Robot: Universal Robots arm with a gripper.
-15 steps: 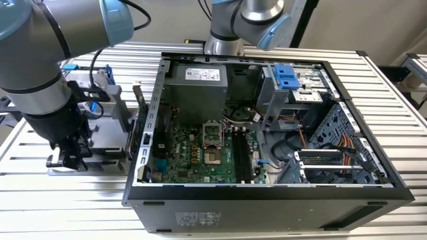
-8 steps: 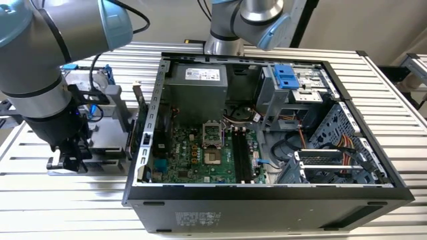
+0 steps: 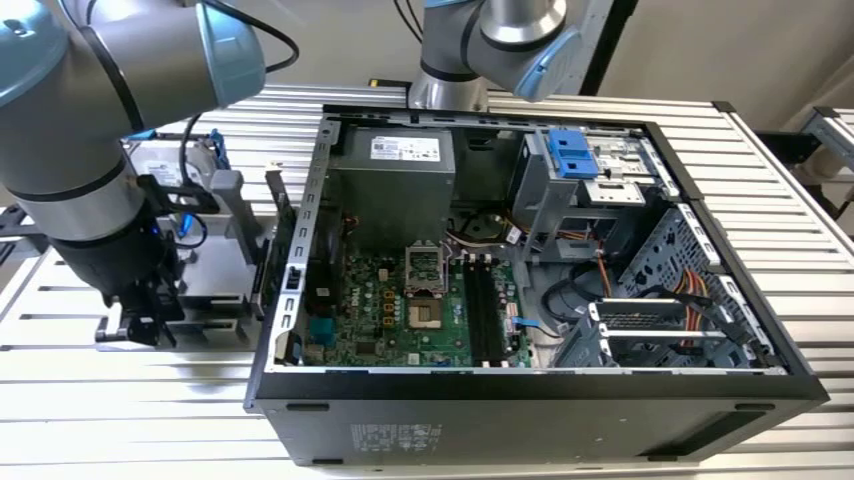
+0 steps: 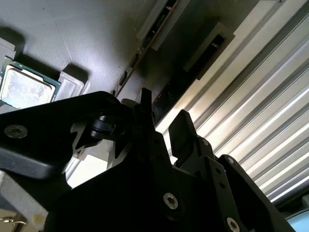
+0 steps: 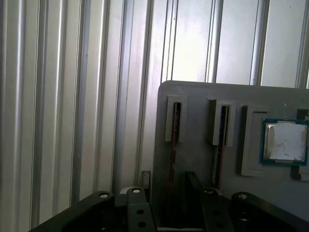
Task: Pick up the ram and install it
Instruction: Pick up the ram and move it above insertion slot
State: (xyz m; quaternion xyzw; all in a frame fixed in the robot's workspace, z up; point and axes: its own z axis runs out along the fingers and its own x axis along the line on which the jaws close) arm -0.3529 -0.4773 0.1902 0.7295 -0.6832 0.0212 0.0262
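The ram [image 5: 174,133] stands on edge in a slot of a grey parts holder [image 5: 193,101], the slot nearest the holder's rim. It also shows in the second wrist view as a dark strip [image 4: 167,93] running toward the fingers. My gripper [image 5: 169,187] hangs low over it, open, with one black finger [image 5: 194,186] on each side of the stick. In the second wrist view the gripper [image 4: 163,123] still shows a gap between its fingers. In the exterior view the gripper [image 3: 140,322] is down at the holder [image 3: 214,272], at the exterior view's left of the computer case [image 3: 534,385].
A second stick [image 5: 221,130] stands in the neighbouring slot, and a processor chip [image 5: 285,141] lies beside it. The open case holds a motherboard with long memory slots [image 3: 483,312], a power supply [image 3: 394,170] and a blue drive bracket [image 3: 571,152]. Everything rests on a ribbed metal table [image 3: 120,420].
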